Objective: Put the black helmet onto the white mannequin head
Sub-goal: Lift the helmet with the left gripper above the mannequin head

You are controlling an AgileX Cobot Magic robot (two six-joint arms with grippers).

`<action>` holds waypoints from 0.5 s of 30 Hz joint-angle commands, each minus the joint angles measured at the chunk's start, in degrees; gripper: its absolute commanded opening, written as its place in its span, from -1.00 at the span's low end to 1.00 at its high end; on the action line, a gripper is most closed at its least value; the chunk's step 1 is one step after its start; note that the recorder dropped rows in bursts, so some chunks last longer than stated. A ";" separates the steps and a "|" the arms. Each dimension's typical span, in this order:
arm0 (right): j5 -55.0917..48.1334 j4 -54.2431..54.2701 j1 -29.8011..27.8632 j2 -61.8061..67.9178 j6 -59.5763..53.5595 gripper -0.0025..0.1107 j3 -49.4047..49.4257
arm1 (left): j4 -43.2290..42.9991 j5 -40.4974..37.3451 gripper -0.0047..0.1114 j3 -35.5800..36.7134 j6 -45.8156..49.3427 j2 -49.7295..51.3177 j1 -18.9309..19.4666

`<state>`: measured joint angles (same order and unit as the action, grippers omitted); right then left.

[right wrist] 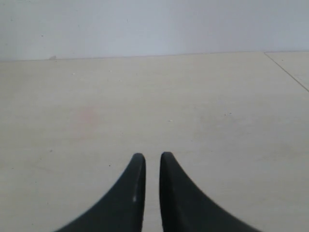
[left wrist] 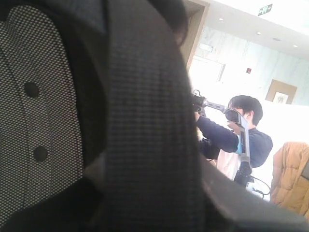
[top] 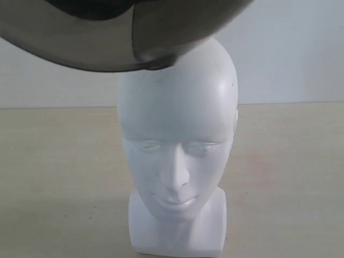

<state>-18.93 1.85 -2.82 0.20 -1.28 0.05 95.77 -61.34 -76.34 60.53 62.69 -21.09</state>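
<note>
Pincer on right [right wrist: 152, 156] almost closed, empty

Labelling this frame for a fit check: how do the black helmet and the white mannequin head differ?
The black helmet is dark and glossy; the white mannequin head is matte white. The helmet hangs tilted over the crown, cut off by the frame; the head stands upright on its square base. Both are rounded.
</note>
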 commanded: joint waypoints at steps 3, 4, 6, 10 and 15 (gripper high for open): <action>0.37 -0.08 -0.03 -0.20 0.05 -0.75 -0.05 | 4.18 0.19 -0.84 -1.06 2.52 1.81 -0.13; 0.37 -0.08 -0.03 -0.20 0.05 -0.75 -0.05 | 4.18 0.70 -0.84 -1.06 2.63 2.00 -0.13; 0.37 -0.08 -0.03 -0.20 0.05 -0.75 -0.05 | 4.18 0.87 -0.84 -1.06 4.45 2.01 -0.13; 0.37 -0.08 -0.03 -0.20 0.05 -0.75 -0.05 | 4.18 4.07 -0.84 -1.06 6.12 2.01 -0.13; 0.37 -0.08 -0.03 -0.20 0.05 -0.75 -0.05 | 4.18 7.25 -0.84 -1.06 7.22 2.01 -0.13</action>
<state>-18.93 1.85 -2.82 0.20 -1.28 0.05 95.68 -56.56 -76.34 64.98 65.61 -21.09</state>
